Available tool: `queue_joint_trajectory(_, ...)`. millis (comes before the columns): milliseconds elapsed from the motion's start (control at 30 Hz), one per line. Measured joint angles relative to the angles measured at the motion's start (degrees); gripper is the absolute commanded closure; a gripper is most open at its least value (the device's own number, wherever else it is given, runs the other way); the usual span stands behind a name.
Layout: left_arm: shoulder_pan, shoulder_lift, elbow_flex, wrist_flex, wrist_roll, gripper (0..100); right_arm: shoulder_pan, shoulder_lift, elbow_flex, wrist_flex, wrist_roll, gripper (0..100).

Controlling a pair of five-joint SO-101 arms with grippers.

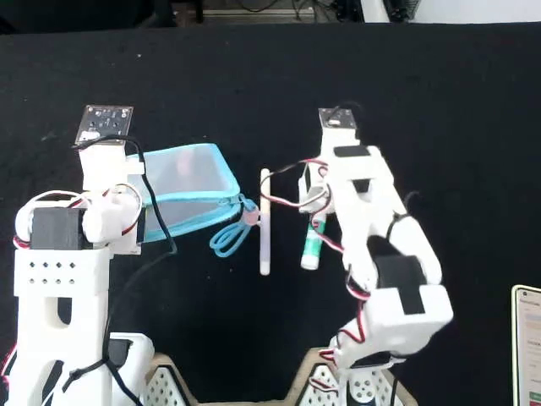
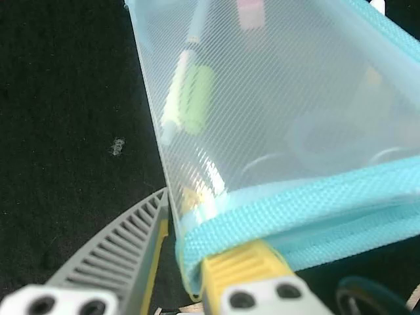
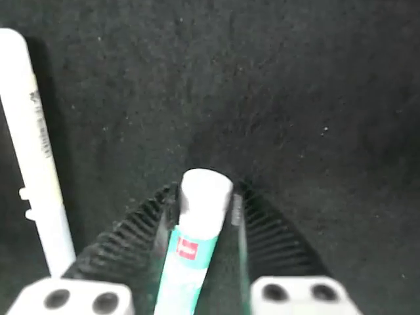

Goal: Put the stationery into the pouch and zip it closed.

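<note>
Nearest the camera in the high view were the two white arm bases point(image 1: 51, 321) on the black table point(image 1: 439, 127). Just ahead of the left one, the left gripper point(image 1: 139, 182) pinched the near edge of the mesh pouch point(image 1: 190, 182), whose body stretched away from the jaws toward the other arm, ending in a pink zip pull point(image 1: 251, 216). The right gripper point(image 1: 317, 216) was pressed on a glue stick point(image 1: 311, 249). A white pen point(image 1: 265, 220) lay just beside that gripper, between it and the zip pull.

In the left wrist view, the left gripper point(image 2: 190, 243) was clamped on the pouch's teal border point(image 2: 308, 203). White and green shapes showed through the mesh beyond the fingertips; whether they sat inside or behind it could not be told.

In the right wrist view, the right gripper point(image 3: 203, 197) squeezed the glue stick point(image 3: 190, 262) from both sides, with its white cap poking just past the fingertips. The white pen point(image 3: 36, 151) lay close alongside.

The step in hand looked like carrying the glue stick to the pouch. Done well, that would mean:
- lifting it clear of the pen;
- lining its long axis up with the zip end;
- feeding it in cap first while the left gripper kept the border taut.

Whether the mouth was open enough could not be seen.
</note>
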Motion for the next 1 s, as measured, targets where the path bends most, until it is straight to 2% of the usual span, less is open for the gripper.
queue_joint_trajectory(167, 0.00, 0.00, 0.00, 0.00, 0.00, 97, 0.00, 5.10, -4.84, 5.27, 0.18, 87.4)
queue_joint_trajectory(300, 0.00, 0.00, 0.00, 0.00, 0.00, 97, 0.26, 8.18, -8.35, 8.26, 0.35, 98.8)
queue_joint_trajectory(567, 0.00, 0.00, 0.00, 0.00, 0.00, 97, 0.26, 8.79, -10.55, 10.29, 5.27, 98.7)
queue_joint_trajectory(667, 0.00, 0.00, 0.00, 0.00, 0.00, 97, 0.26, 6.33, -10.55, 10.29, 11.52, 98.4)
queue_joint_trajectory(800, 0.00, 0.00, 0.00, 0.00, 0.00, 97, -0.44, 4.66, -10.55, 10.73, 25.93, 97.1)
queue_joint_trajectory(900, 0.00, 0.00, 0.00, 0.00, 0.00, 97, -0.35, 4.57, -10.55, 13.89, 34.99, 87.3)
queue_joint_trajectory(1000, 0.00, 0.00, 0.00, 0.00, 0.00, 97, -0.35, 4.57, -10.55, 17.49, 37.45, 81.3)
